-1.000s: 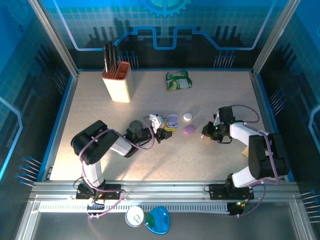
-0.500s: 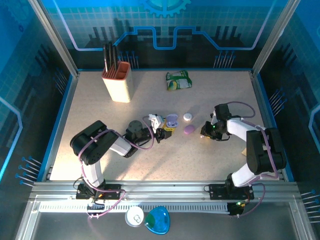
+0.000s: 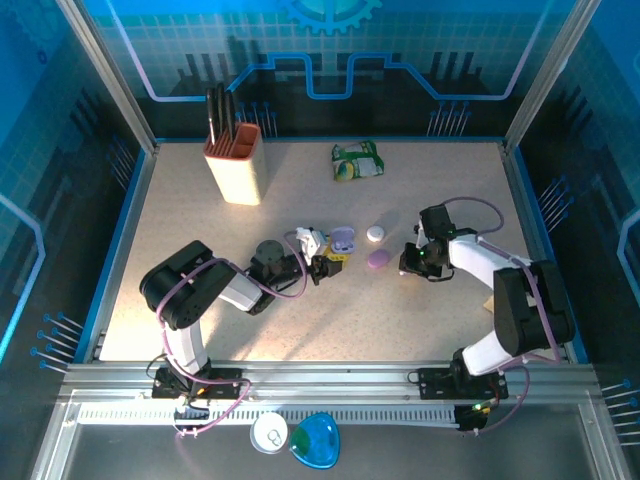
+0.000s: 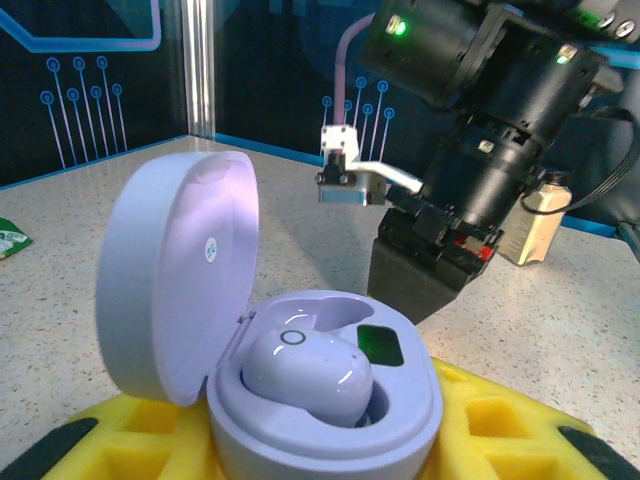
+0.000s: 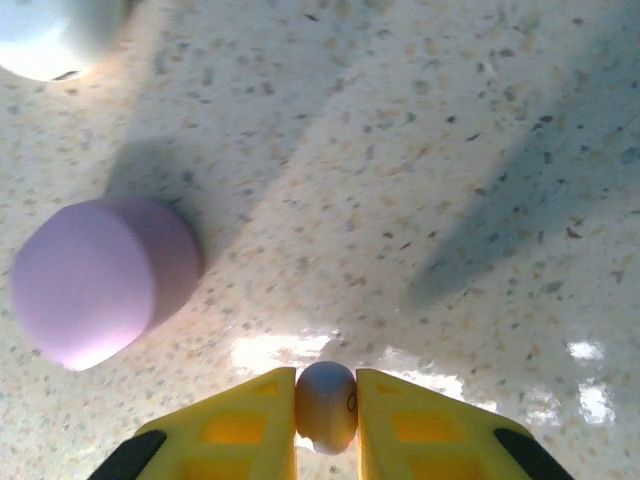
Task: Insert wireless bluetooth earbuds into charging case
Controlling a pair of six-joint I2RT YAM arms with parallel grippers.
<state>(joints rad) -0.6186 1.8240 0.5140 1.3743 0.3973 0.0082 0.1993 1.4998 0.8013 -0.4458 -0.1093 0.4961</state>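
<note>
My left gripper [image 3: 325, 266] is shut on the open lilac charging case [image 3: 343, 240] at the table's middle. In the left wrist view the case [image 4: 330, 400] sits between my yellow fingers [image 4: 500, 425] with its lid [image 4: 175, 270] tipped up to the left. One lilac earbud [image 4: 305, 372] rests in the near socket, and the far socket beside the green light looks vacant. My right gripper [image 3: 407, 263] hangs low over the table to the right, pointing down. Its yellow fingers [image 5: 240, 425] are shut on a small pale earbud [image 5: 326, 405].
A closed purple case [image 3: 378, 259] [image 5: 100, 280] lies just left of my right gripper, with a closed white case [image 3: 374, 233] [image 5: 45, 35] behind it. A knife block [image 3: 235, 165] and a green packet [image 3: 357, 160] stand at the back of the table.
The right gripper has drifted slightly left toward the purple case and its jaws have tightened a little on the earbud. The left arm and the open case have stayed put.
</note>
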